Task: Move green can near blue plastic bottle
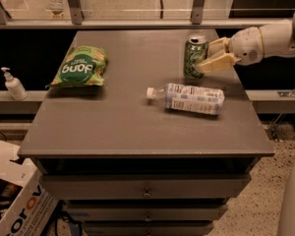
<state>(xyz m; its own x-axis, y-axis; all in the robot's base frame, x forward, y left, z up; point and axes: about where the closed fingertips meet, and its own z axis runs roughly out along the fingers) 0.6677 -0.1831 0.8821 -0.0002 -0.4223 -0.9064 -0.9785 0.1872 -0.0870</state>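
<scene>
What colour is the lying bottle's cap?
White cap on the blue plastic bottle, clearest in the camera view; the gripper is at the green can.

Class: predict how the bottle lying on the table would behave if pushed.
Lying on its side, the blue plastic bottle would probably roll if pushed across its length. Its smooth round body may slip from a pinch. The hand is at the green can.

claw (205, 58) beside green can (193, 58) hides its right side; arm (278, 36) cut off at right edge.
</scene>
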